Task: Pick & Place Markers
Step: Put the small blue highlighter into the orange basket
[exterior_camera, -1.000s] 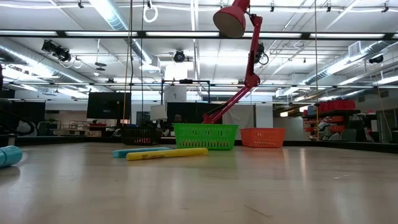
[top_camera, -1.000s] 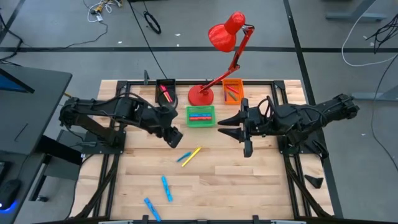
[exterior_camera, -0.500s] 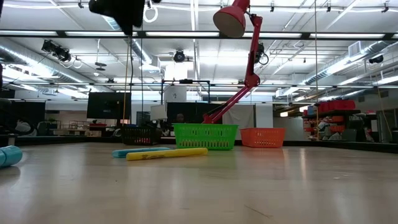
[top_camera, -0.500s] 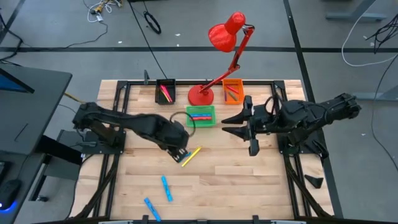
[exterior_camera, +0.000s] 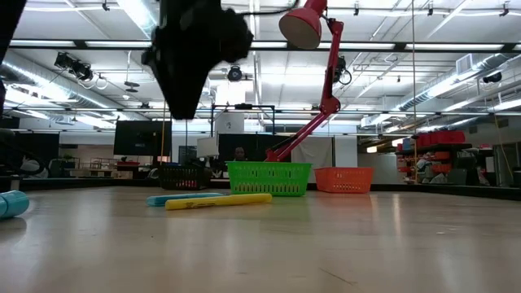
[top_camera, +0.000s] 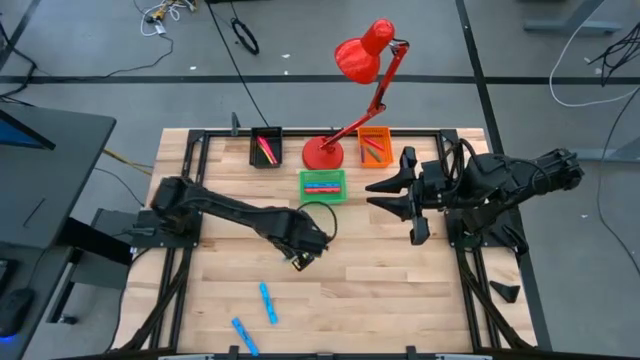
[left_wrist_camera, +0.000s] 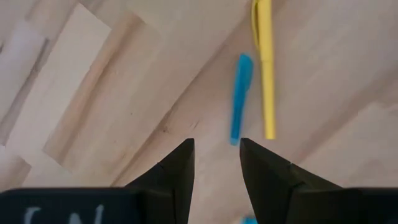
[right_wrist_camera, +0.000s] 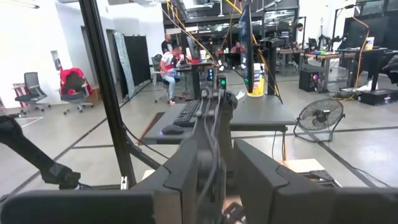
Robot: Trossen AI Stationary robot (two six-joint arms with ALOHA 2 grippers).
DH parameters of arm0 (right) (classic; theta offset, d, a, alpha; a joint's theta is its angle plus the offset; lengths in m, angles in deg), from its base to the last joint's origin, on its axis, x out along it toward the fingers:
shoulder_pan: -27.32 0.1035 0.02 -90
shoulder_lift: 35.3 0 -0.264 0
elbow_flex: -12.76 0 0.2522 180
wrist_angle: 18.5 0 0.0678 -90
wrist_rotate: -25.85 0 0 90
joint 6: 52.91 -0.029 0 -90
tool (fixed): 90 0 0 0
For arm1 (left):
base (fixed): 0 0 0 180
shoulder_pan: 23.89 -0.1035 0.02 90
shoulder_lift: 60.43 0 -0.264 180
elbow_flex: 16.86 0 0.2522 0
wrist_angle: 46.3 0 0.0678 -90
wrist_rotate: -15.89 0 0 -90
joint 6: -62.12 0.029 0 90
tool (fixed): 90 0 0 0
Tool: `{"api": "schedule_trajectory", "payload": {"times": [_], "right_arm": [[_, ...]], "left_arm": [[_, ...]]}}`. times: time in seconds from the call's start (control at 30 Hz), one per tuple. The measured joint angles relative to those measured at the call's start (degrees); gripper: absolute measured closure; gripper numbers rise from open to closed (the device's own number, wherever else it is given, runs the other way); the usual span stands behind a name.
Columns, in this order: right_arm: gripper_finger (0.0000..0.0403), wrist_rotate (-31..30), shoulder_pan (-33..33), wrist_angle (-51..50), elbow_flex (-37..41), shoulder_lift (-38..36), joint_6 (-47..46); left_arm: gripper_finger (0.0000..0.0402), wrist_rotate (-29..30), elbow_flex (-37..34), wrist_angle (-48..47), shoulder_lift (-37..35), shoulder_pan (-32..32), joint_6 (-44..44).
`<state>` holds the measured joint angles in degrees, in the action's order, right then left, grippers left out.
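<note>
The wooden table (top_camera: 400, 290) carries a red lamp (top_camera: 362, 55) at its far edge, flanked by a black bin (top_camera: 266, 147), a green bin (top_camera: 322, 186) and an orange bin (top_camera: 374, 145), each already holding markers.

The left gripper (left_wrist_camera: 214, 155) hangs over the table centre, directly above a yellow marker (left_wrist_camera: 265, 68) and a blue marker (left_wrist_camera: 240, 96) that lie side by side, nearly touching. Its fingers stand apart with nothing between them. The right gripper (top_camera: 398, 195) waits raised at the right, near the orange bin; its fingers are parted and empty.

Two further blue markers (top_camera: 267, 302) lie near the front left of the table, well apart from the pair.

Risks, as judged from this position:
- The pair is close-set; a descent not centred on one marker could catch both, or pinch neither.
- A fingertip landing on a barrel could roll it aside and disturb its neighbour.
- The fingers appear set to close across the blue marker's width; with further rotation the closure may slide along it.
- A marker gripped near its end may tilt in transit and miss its colour-matched bin.
</note>
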<state>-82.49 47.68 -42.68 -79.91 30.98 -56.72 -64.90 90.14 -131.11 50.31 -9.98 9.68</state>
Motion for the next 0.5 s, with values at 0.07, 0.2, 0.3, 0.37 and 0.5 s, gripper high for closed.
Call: {"api": "schedule_trajectory", "payload": {"times": [0.07, 0.2, 0.3, 0.37, 0.5], "right_arm": [[0.0298, 0.0, 0.0, -0.3, 0.0, 0.0, 0.0], [0.0298, 0.0, 0.0, -1.5, 0.0, 0.0, 0.6], [0.0298, 0.0, 0.0, -2.1, 0.0, 0.0, 1.6], [0.0298, 0.0, 0.0, -2.4, 0.0, 0.0, 1.7], [0.0298, 0.0, 0.0, -2.9, 0.0, 0.0, 1.7]], "left_arm": [[0.0266, 0.0, 0.0, 0.0, 2.3, 0.0, 1.7], [0.0266, -1.7, 0.0, 0.2, 6.3, 0.0, 3.5], [0.0266, -1.4, 0.0, 0.4, 8.6, 0.0, 4.4], [0.0266, -1.2, 0.0, 0.9, 9.8, 0.0, 5.4], [0.0266, -1.1, 0.0, 3.4, 11.6, 0.0, 6.7]]}}
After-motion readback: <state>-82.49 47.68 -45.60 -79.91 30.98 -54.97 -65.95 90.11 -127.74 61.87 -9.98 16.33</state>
